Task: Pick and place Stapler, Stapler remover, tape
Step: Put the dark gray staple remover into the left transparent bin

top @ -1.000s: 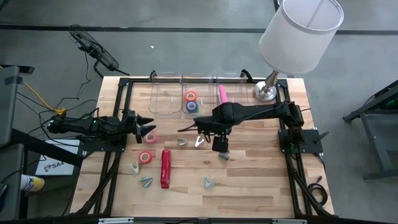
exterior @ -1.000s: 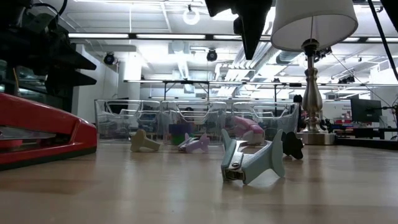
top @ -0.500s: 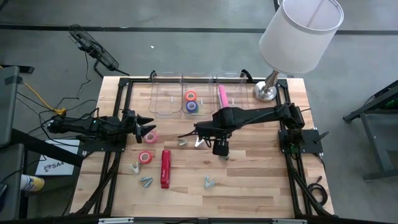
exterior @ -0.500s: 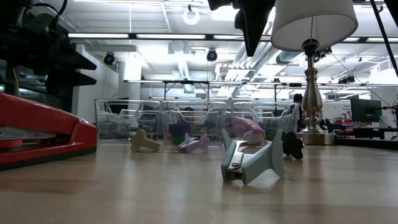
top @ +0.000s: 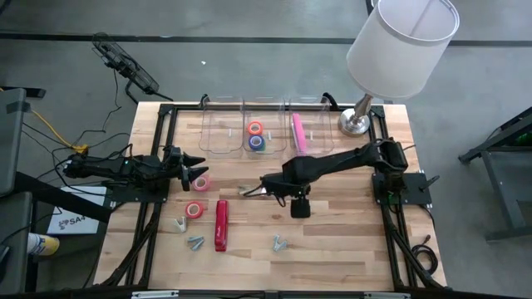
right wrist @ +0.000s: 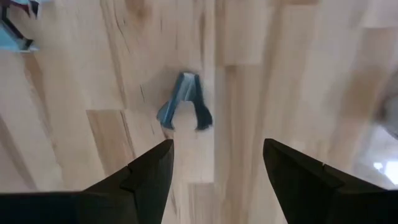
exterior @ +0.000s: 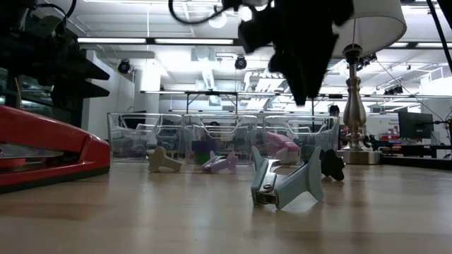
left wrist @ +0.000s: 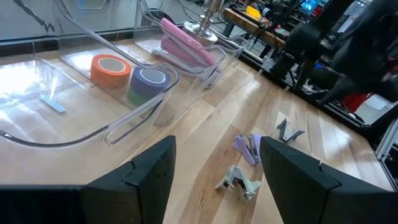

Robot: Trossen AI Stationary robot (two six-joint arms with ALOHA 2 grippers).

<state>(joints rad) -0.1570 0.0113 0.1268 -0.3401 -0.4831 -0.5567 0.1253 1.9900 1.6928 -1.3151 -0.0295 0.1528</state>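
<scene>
Hanging spread, the right tool (right wrist: 214,180) faces a blue staple remover (right wrist: 185,102), claws toward it.

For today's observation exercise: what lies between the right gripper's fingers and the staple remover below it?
Nothing. In the right wrist view, only bare wooden table separates the open right gripper from the blue staple remover.

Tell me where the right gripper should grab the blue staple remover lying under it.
Probably the blue staple remover by its narrow joined end, coming straight down. It lies on the table with its two arms splaying apart, and the open right gripper hangs over it.
</scene>
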